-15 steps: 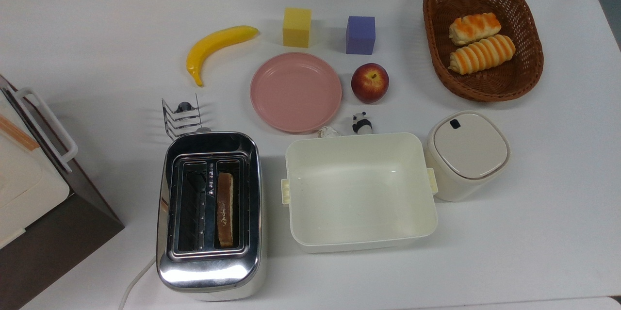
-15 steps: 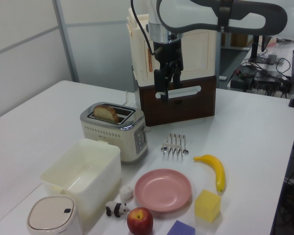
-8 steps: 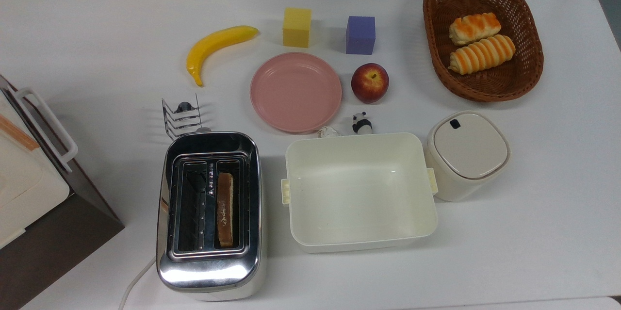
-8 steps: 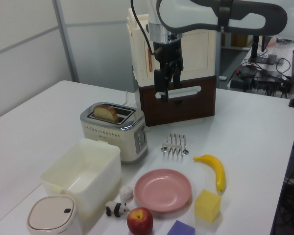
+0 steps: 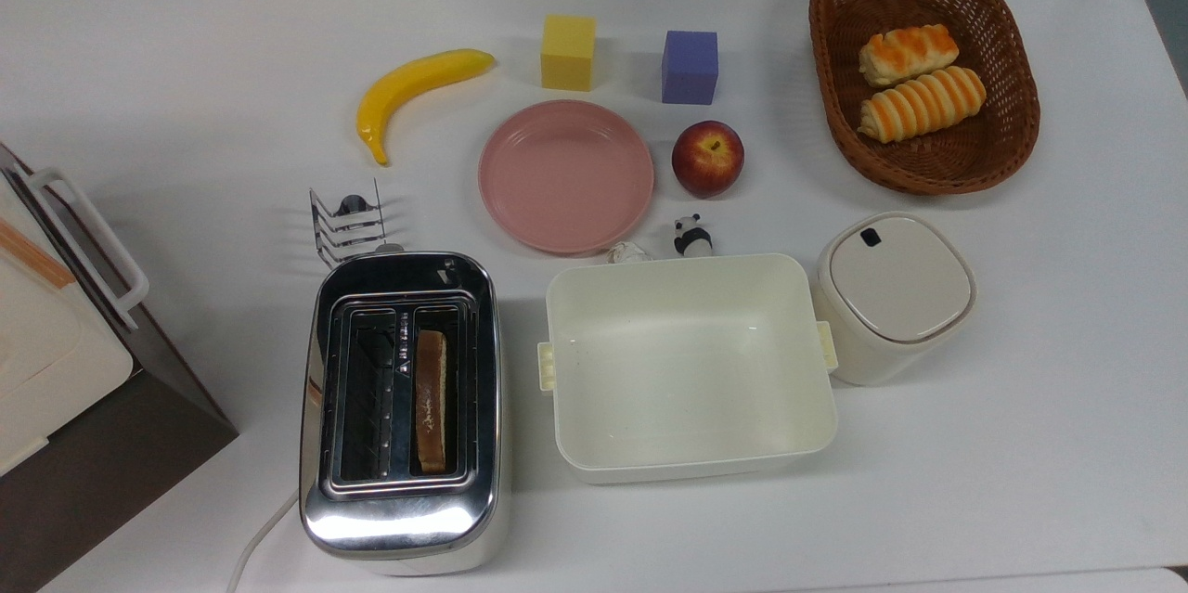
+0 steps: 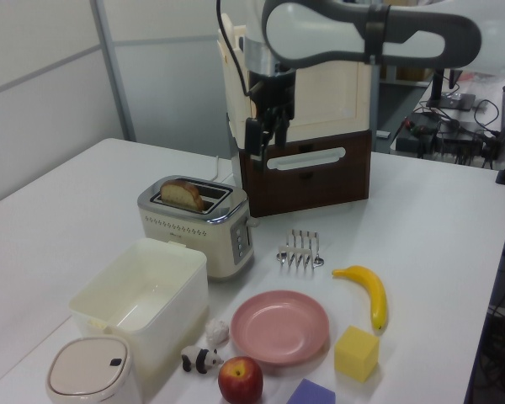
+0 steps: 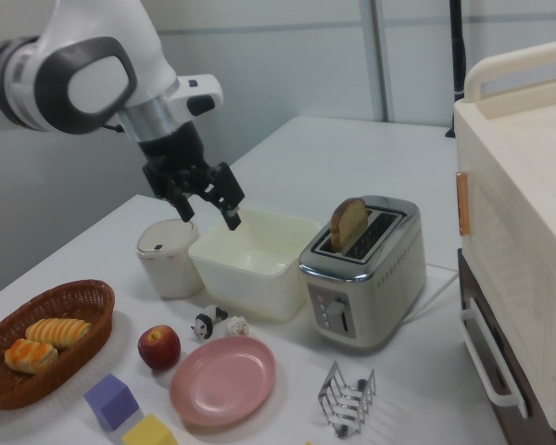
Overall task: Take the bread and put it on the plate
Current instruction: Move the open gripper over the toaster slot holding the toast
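**Bread in toaster, gripper aloft**

The bread (image 7: 349, 223) stands upright in a slot of the toaster (image 7: 363, 278). The gripper (image 7: 209, 206), fingers spread and empty, hangs high above the table, well apart from it. The plate (image 7: 223, 379) lies bare near the toaster.

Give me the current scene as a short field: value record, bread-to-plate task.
bread: upright in one toaster slot, top edge sticking out
plate: pink, bare, on the table between banana and apple
gripper: open, holding nothing, in the air well above the table
tub: cream, beside the toaster
basket: two striped rolls inside
task state: bread not yet grasped
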Robot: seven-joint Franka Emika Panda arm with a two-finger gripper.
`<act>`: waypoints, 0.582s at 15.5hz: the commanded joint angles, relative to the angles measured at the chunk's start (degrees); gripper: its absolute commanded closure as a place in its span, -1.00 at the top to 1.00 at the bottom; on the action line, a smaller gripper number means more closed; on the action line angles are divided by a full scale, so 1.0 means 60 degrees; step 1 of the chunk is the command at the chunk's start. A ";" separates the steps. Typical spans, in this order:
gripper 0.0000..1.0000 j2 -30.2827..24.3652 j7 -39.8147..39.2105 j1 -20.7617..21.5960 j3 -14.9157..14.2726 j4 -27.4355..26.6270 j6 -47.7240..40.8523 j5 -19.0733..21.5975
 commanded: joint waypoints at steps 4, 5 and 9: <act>1.00 0.0710 0.0231 0.0011 -0.0096 -0.0218 0.2134 0.0092; 1.00 0.0843 0.0246 0.0011 -0.0096 -0.0232 0.2427 0.0092; 1.00 0.1487 0.0421 -0.0004 -0.0096 -0.0217 0.3584 0.0209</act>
